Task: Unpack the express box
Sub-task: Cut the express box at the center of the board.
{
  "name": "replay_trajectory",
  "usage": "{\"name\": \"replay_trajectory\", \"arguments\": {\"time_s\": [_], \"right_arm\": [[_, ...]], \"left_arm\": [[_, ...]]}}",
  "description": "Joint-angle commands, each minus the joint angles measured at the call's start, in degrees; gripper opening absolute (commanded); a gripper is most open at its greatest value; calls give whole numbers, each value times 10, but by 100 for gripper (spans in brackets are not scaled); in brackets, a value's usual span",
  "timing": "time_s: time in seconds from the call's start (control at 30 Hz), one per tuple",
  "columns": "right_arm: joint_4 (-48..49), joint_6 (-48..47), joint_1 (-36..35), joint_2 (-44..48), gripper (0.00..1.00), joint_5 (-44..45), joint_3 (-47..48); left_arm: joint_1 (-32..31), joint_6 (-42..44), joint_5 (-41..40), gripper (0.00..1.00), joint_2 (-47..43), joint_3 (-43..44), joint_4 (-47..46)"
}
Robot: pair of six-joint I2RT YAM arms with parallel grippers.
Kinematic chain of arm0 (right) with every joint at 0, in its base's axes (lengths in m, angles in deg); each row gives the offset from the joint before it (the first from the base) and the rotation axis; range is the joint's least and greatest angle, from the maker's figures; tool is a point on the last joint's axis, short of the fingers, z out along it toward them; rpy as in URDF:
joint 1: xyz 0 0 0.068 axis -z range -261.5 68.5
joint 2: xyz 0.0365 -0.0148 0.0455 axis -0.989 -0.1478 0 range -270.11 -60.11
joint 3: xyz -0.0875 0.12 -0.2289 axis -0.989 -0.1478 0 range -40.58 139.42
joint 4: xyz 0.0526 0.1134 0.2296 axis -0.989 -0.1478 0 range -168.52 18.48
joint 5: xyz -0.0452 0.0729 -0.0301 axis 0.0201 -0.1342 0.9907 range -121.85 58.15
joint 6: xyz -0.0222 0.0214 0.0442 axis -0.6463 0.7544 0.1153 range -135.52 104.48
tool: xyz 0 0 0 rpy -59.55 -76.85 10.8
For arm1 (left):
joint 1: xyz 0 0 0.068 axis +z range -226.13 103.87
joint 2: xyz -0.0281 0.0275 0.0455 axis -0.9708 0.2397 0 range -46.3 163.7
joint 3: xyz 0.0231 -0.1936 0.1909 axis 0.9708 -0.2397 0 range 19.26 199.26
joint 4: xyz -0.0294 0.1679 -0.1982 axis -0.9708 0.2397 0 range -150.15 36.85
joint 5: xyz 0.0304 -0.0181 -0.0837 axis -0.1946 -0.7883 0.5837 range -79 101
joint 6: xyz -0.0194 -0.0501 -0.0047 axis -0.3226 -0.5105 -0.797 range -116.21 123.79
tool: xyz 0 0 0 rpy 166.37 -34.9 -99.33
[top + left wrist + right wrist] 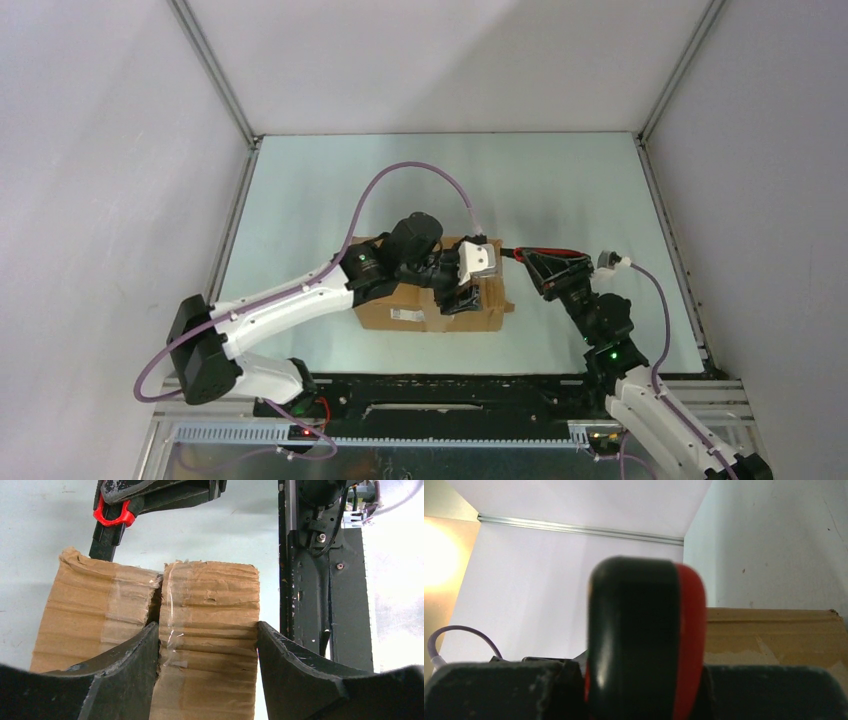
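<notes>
left fingers [125,675] clamped across express box [210,630] flap | right fingers [494,690] clamped on knife [639,640], beside box

Table [560,190]: flat, pale green-grey matt top. White walls [100,150] close it in on the left, far and right sides. A black rail [450,385] runs along the near edge.

One item lies directly on it: express box [420,312], brown corrugated cardboard, oblong, long side roughly parallel to the near edge. It sits about mid-width, nearer the rail than the far wall. A white label [406,315] is on its near side face. Top flaps carry clear tape.
</notes>
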Motion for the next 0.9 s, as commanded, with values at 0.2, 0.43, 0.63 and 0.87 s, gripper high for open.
{"name": "replay_trajectory", "arguments": {"time_s": [0.2, 0.43, 0.63, 0.87], "right_arm": [[49, 23, 128, 4, 0, -192, 4], [62, 27, 134, -14, 0, -204, 4], [60, 32, 120, -6, 0, -184, 5], [107, 60, 104, -23, 0, -185, -5]], "left_arm": [[4, 1, -15, 9, -31, -69, -50], [2, 15, -14, 8, -30, -77, -53], [-1, 18, -13, 8, -27, -77, -55], [-1, 20, -16, 7, -25, -76, -56]]}}
